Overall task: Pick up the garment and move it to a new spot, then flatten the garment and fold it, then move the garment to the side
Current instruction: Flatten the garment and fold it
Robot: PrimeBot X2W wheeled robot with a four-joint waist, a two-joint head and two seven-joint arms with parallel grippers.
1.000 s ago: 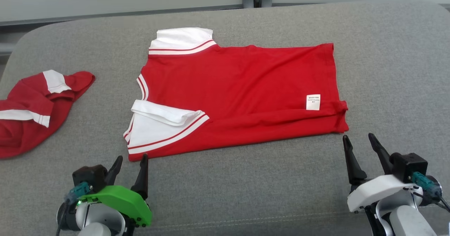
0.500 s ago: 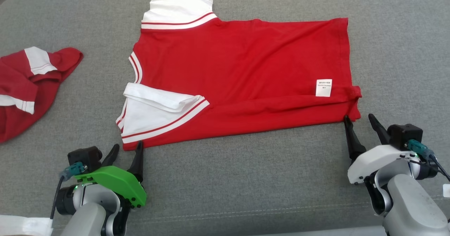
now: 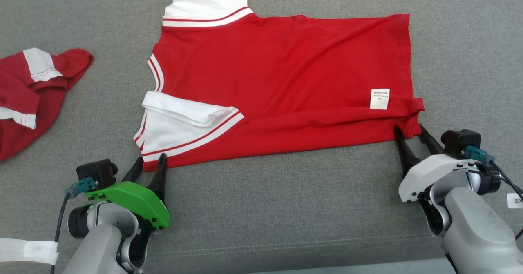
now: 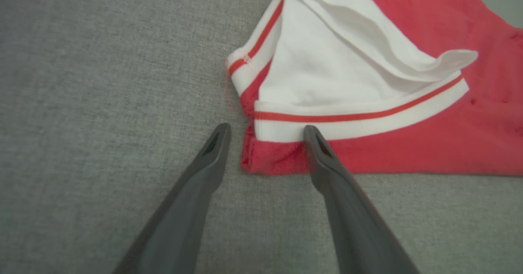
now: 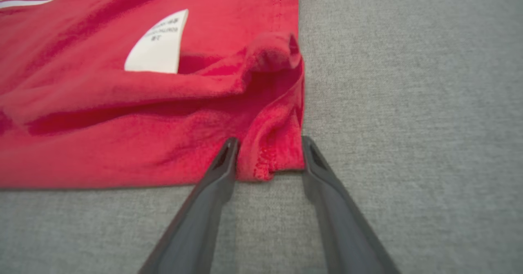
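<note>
The red garment [image 3: 286, 82], with white sleeves and striped trim, lies spread flat on the grey padded surface [image 3: 286, 208]. My left gripper [image 3: 151, 159] is open at its near left corner. In the left wrist view that gripper [image 4: 266, 129] has one finger on the cushion beside the red corner [image 4: 278, 161] and the other on the white trim. My right gripper [image 3: 408, 128] is open at the near right corner. In the right wrist view its fingers [image 5: 269, 140] straddle the bunched red hem [image 5: 273, 151]. A white care label [image 3: 379, 98] sits near that corner.
A second red and white garment [image 3: 28, 98] lies crumpled at the left edge of the surface. A white strip [image 3: 28, 250] shows at the bottom left by my left arm. Bare grey cushion runs along the front between my arms.
The head camera has tipped down and forward. Both grippers have moved down to the garment's near corners, and their fingers now straddle the fabric, standing slightly closer together.
</note>
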